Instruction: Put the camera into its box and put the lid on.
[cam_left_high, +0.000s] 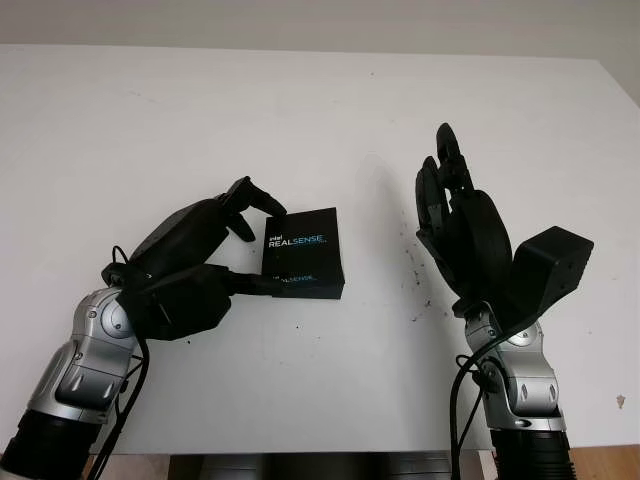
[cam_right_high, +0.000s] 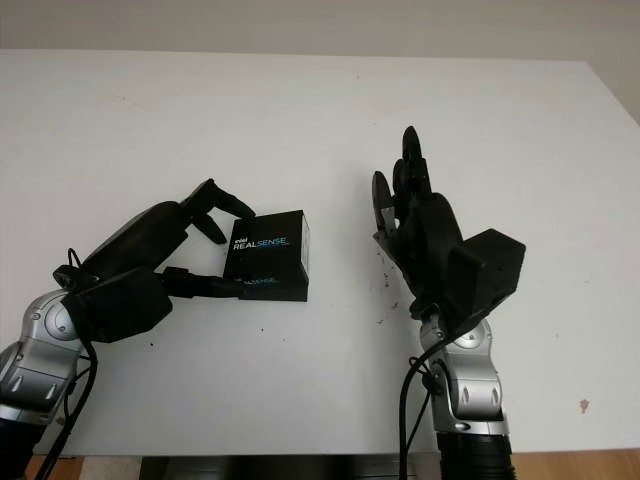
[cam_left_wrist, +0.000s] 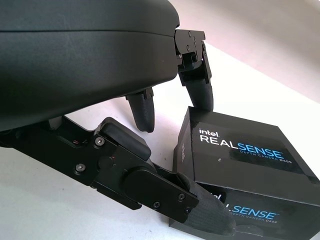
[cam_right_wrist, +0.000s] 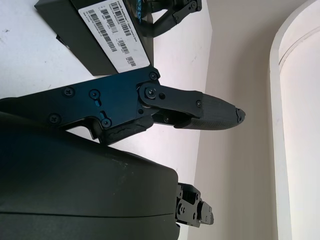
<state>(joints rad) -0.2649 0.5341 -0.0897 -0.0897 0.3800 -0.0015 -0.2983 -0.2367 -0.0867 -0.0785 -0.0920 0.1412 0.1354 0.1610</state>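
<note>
Black rectangular cardboard RealSense box, lid on, lying mid-desk on white desk. Clamped at its left edge by left robot hand, thumb against the near side. Right robot hand open, raised beside the box, well apart.

The black RealSense box sits mid-table with its lid on, slightly askew over the base.

open right hand, barcoded box nearby, possibly lidded
</note>
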